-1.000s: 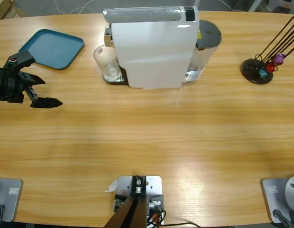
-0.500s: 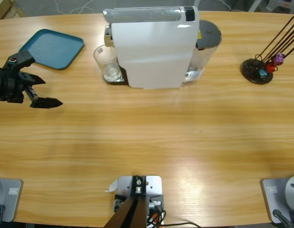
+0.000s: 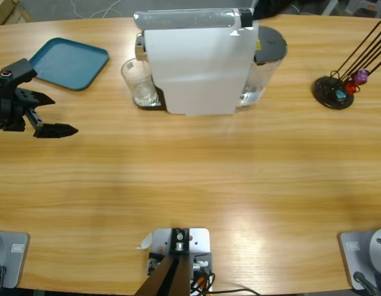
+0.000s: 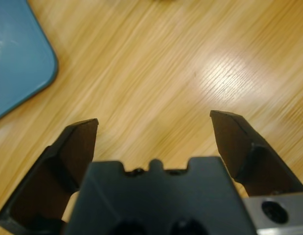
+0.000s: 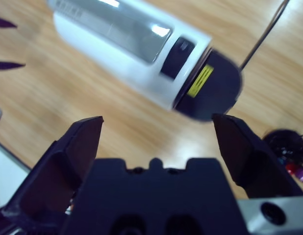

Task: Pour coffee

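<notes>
Left gripper (image 3: pixel 50 115) wide open, empty, barely moved. Right gripper (image 5: pixel 156 129) open too. Glass (image 3: pixel 139 82) untouched, so pouring hasn't started.

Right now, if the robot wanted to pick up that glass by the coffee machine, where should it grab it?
Probably around the glass's upright side wall, coming from the tray side. The coffee machine stands close against its other side, so only the wall facing the tray is free. It is a plain round tumbler with no handle, so opposite sides of the wall are the only hold. The left tool is open and nearest.
</notes>
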